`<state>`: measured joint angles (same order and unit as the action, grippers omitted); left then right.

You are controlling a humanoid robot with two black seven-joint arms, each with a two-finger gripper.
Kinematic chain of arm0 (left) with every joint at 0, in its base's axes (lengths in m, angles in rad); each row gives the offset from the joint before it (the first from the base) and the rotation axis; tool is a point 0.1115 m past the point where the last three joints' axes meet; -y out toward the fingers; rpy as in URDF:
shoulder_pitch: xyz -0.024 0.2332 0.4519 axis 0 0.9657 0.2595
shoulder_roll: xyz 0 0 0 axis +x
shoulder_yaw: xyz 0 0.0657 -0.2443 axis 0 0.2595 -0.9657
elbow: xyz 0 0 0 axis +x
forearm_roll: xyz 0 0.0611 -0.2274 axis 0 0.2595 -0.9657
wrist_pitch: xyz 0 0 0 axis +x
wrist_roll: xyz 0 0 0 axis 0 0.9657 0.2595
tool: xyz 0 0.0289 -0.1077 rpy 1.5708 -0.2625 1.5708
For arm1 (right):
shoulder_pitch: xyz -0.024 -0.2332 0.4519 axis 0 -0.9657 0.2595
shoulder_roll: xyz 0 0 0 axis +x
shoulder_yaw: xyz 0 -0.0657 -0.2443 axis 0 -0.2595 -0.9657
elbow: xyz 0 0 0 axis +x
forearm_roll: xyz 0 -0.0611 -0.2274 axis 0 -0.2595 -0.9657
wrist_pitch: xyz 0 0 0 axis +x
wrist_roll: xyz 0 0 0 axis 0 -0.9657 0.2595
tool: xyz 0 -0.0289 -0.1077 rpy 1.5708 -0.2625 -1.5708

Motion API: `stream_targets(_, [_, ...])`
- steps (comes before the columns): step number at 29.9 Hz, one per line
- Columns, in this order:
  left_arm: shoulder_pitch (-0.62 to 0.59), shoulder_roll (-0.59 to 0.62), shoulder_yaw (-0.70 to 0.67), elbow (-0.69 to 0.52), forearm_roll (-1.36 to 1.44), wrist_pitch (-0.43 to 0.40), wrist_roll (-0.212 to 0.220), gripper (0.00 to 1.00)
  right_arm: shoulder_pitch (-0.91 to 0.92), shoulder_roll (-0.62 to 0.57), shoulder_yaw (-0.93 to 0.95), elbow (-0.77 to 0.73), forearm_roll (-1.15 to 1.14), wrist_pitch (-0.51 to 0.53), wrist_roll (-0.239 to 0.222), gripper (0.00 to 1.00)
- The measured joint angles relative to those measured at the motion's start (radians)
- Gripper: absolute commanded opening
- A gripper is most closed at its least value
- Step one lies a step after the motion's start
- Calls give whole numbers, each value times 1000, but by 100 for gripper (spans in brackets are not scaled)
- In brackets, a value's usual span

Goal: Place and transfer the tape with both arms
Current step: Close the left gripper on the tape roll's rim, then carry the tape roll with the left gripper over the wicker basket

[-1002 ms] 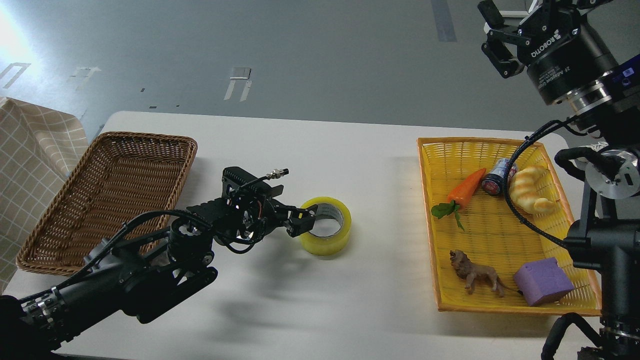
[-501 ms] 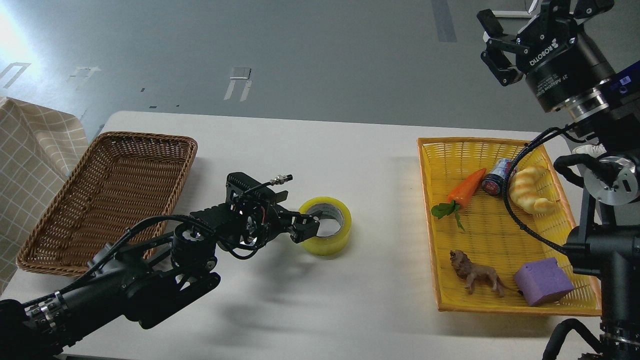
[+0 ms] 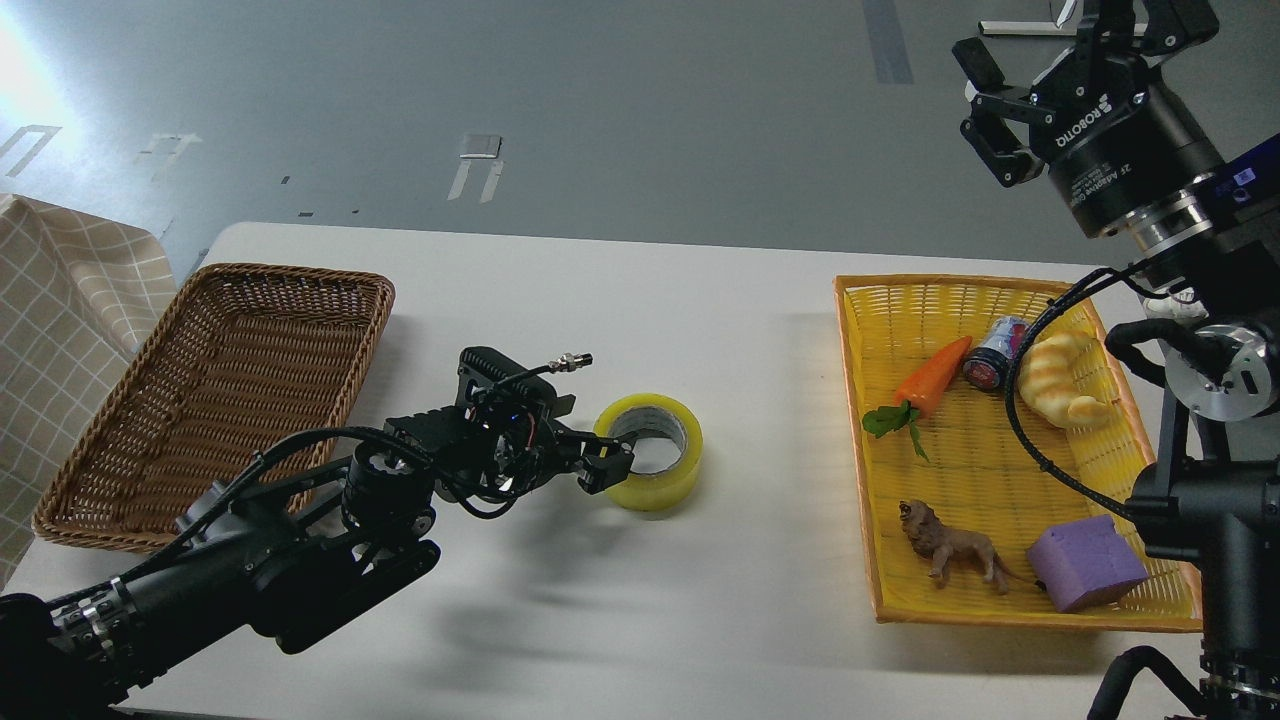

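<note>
The yellow tape roll [image 3: 652, 452] lies flat on the white table [image 3: 700, 320], its grey-white core facing up. My left gripper [image 3: 606, 464] comes in from the left at the roll's left wall. Its fingers stand a little apart, one over the rim by the core hole and one outside the wall. The roll still rests on the table. My right gripper [image 3: 1062, 52] is raised high at the top right, above the far end of the yellow basket [image 3: 858, 430]. It is open and empty.
A brown wicker basket [image 3: 215, 390] stands at the left. The yellow basket holds a carrot [image 3: 930, 380], a small can [image 3: 992, 352], a bread toy [image 3: 1060, 378], a lion [image 3: 950, 550] and a purple block [image 3: 1085, 562]. A checked cloth [image 3: 60, 300] hangs at far left.
My left gripper has shifted slightly right and down against the tape's left wall. My right gripper has lowered and turned a little. The tape has not moved.
</note>
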<state>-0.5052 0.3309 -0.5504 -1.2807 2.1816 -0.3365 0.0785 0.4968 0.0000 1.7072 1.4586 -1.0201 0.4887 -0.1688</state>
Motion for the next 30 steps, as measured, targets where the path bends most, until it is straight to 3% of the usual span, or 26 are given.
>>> stream_targets(2, [0, 0, 0, 0, 0, -2, 0, 83, -4, 0, 0, -1, 0, 0, 0, 99])
stream_targets(3, [1, 0, 0, 0, 0, -3, 0, 74, -7, 0, 0, -2, 0, 0, 0, 99])
stream_targets(4, [1, 0, 1, 0, 0, -5, 0, 74, -10, 0, 0, -2, 0, 0, 0, 99])
stream_targets(5, [1, -1, 1, -1, 0, -8, 0, 46, -14, 0, 0, -2, 0, 0, 0, 99])
stream_targets(7, [2, -1, 0, -1, 0, -17, 4, 37, -21, 0, 0, -2, 0, 0, 0, 99])
stream_targets(11, [4, -3, -2, -2, 0, -31, 12, 35, -35, 0, 0, -2, 0, 0, 1, 99])
stream_targets(13, [0, -9, -1, -2, 0, -35, 16, 21, -38, 0, 0, -3, 0, 0, 1, 99])
stream_targets(19, [-26, -36, 0, 2, 0, -64, 18, 8, -41, 0, 0, -4, 0, 0, 1, 99])
stream_targets(20, [-28, -37, 0, 2, 0, -66, 18, 1, -41, 0, 0, -5, 0, 0, 1, 99])
stream_targets(30, [-38, -27, 0, 0, 0, -75, 15, 0, -66, 0, -1, -6, 0, 0, 2, 99])
